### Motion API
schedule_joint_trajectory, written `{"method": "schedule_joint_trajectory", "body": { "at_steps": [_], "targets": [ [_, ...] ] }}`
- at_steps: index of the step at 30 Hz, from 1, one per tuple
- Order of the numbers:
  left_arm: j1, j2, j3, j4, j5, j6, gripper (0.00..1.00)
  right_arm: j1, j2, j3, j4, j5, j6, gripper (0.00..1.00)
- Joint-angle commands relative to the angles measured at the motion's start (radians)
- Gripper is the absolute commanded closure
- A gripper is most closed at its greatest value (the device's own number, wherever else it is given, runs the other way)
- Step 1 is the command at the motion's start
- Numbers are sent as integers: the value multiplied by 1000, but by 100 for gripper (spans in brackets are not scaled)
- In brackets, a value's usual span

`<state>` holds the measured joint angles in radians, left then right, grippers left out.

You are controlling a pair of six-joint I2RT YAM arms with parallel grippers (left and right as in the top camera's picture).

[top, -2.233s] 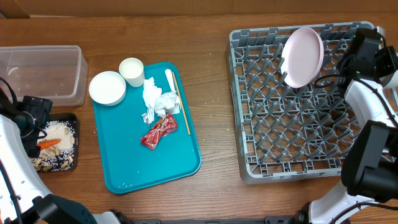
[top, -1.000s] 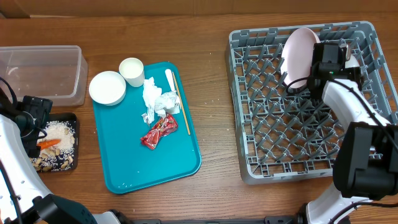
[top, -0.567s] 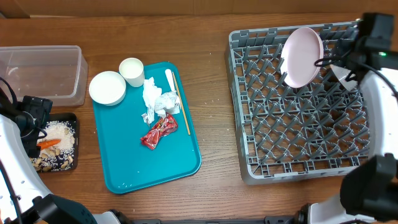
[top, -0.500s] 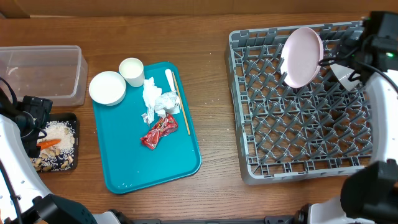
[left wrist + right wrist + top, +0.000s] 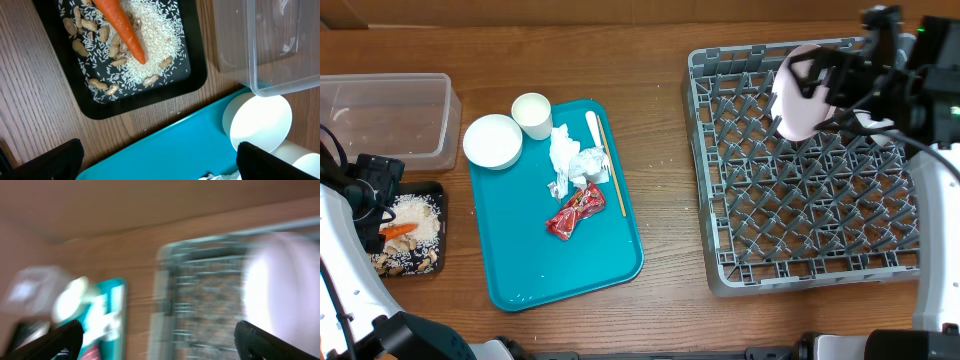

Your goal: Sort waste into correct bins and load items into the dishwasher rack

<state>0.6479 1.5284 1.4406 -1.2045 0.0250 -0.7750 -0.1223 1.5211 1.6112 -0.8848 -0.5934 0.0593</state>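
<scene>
Logged right end effector with fingers spread wide, pinching nothing, hovering close against pink plate. Noted plate propped on edge between pegs of dishwasher rack, well right of teal serving tray, toward the back. Right wrist view too smeared to confirm clearance.

Read step as release and retreat from white cup in rack. Recommend lifting straight up off pegs before swinging toward tray, keeping both fingers off plate rim; likely to topple if clipped.

Logged left end effector likewise spread and empty, above black tray.

Found on tray: red wrapper, crumpled napkins, white fork. Found white bowl and cup at its back-left corner. Found black tray just left of teal tray, holding carrot, rice and nuts. Found clear tub behind that, nothing seen inside.

Bench: brown wood grain, matte, a few pale crumbs left of teal tray. Cannot tell anything of room beyond a tan strip behind tray.
</scene>
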Motion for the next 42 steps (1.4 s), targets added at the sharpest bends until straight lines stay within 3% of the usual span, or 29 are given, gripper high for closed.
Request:
{"method": "schedule_joint_trajectory", "body": {
  "at_steps": [1, 8, 14, 22, 33, 42],
  "targets": [
    [0, 5, 2, 2, -10, 19, 0, 114, -9, 26, -3, -144, 1, 0],
    [0, 5, 2, 2, -10, 19, 0, 431, 42, 26, 21, 35, 1, 0],
    [0, 5, 2, 2, -10, 19, 0, 607, 118, 26, 103, 110, 2, 0],
    [0, 5, 2, 2, -10, 19, 0, 733, 232, 26, 248, -11, 75, 0],
    [0, 5, 2, 2, -10, 19, 0, 893, 395, 26, 542, 44, 192, 0],
    [0, 5, 2, 2, -10, 19, 0, 966, 462, 26, 523, 355, 201, 0]
  ]
}}
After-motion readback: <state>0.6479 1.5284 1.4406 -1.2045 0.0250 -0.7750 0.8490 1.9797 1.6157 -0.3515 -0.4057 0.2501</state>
